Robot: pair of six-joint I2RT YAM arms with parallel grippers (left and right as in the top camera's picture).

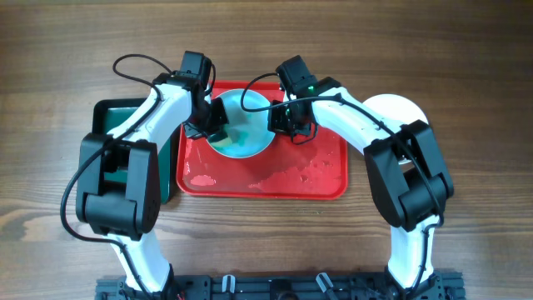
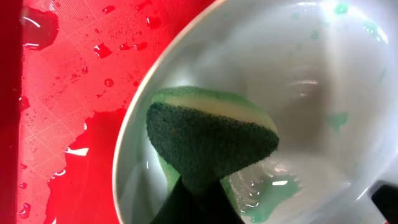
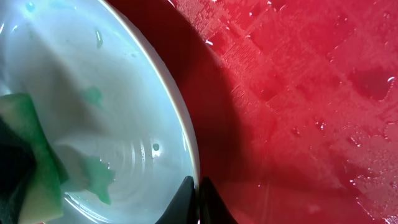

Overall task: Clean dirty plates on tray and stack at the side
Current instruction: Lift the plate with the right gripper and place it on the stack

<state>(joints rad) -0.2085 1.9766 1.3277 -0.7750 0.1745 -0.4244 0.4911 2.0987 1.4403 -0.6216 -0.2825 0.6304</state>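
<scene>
A white plate point(image 1: 247, 140) with teal-green smears is held tilted over the red tray point(image 1: 325, 179). My right gripper point(image 1: 280, 117) is shut on the plate's right rim; its jaws point(image 3: 198, 190) pinch the edge of the plate point(image 3: 112, 81). My left gripper point(image 1: 215, 125) is shut on a green and yellow sponge point(image 2: 211, 140), with its jaws point(image 2: 200, 202) pressing the sponge against the inside of the plate point(image 2: 323, 68). Teal smears point(image 2: 273, 194) lie beside the sponge. The sponge point(image 3: 31, 168) also shows in the right wrist view.
The red tray point(image 2: 68, 81) is wet, with puddles and drops point(image 3: 311, 93). A white plate point(image 1: 398, 108) lies on the table to the right of the tray, partly under my right arm. A dark green tray point(image 1: 108, 117) sits on the left under my left arm.
</scene>
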